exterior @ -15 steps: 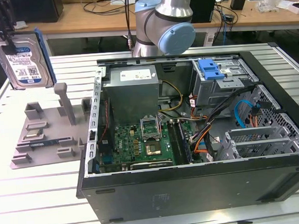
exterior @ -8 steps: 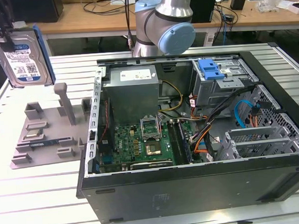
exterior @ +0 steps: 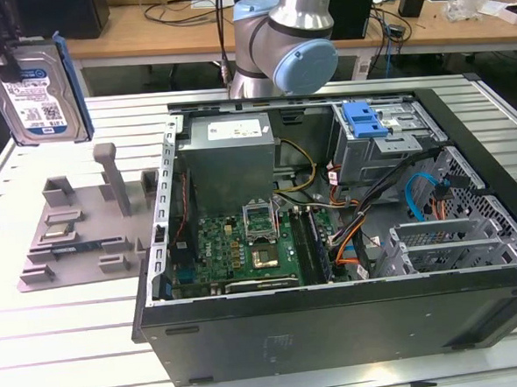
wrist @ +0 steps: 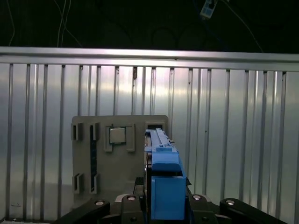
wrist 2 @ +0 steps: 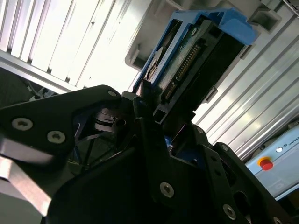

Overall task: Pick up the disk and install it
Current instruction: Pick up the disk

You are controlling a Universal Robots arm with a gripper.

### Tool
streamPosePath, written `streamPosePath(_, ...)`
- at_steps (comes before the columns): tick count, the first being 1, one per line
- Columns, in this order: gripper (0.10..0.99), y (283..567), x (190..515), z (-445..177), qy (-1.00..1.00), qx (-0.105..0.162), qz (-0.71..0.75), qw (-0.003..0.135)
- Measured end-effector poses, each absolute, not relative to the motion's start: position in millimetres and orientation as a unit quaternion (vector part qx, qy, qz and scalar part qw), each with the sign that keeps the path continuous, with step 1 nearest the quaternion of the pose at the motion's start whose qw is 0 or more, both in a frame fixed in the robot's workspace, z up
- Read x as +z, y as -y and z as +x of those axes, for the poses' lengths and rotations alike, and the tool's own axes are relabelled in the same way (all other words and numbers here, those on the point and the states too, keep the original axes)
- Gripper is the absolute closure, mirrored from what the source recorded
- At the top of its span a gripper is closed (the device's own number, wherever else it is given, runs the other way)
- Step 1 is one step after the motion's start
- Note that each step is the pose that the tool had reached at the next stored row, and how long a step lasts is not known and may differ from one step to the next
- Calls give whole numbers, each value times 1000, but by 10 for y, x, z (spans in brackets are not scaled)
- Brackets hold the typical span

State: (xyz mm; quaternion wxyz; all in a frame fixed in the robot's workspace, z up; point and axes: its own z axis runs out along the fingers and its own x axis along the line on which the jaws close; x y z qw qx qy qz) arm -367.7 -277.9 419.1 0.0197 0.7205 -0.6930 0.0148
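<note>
Gripper [wrist 2: 169, 119] pinches the disk [exterior: 34, 89], held upright and clear above the grey stand [exterior: 72, 238].

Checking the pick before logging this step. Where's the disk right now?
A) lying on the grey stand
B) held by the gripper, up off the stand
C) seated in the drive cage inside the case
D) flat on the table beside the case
B: in the exterior view the disk hangs in the air above the grey stand, and in the first wrist view the gripper clamps it edge-on.
</note>
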Motion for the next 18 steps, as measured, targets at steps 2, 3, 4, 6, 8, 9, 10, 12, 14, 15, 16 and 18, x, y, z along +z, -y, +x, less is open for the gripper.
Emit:
streamPosePath(2, 718, 2779, 4215, -3676, 693, 15, 721, 20)
streamPosePath(3, 718, 2779, 4225, -3677, 693, 15, 721, 20)
streamPosePath(4, 718, 2779, 4239, -3676, 693, 15, 721, 20)
streamPosePath(6, 718, 2779, 4261, -3676, 693, 15, 721, 20)
streamPosePath(8, 718, 2779, 4281, -3676, 693, 15, 721, 20)
streamPosePath(9, 718, 2779, 4293, -3676, 693, 15, 721, 20)
streamPosePath(10, 718, 2779, 4301, -3677, 693, 15, 721, 20)
streamPosePath(12, 718, 2779, 4322, -3676, 693, 15, 721, 20)
streamPosePath(14, 718, 2779, 4350, -3676, 693, 15, 721, 20)
streamPosePath(15, 718, 2779, 4359, -3676, 693, 15, 721, 20)
streamPosePath(16, 718, 2779, 4372, -3676, 693, 15, 721, 20)
streamPosePath(18, 718, 2779, 4402, -3676, 693, 15, 721, 20)
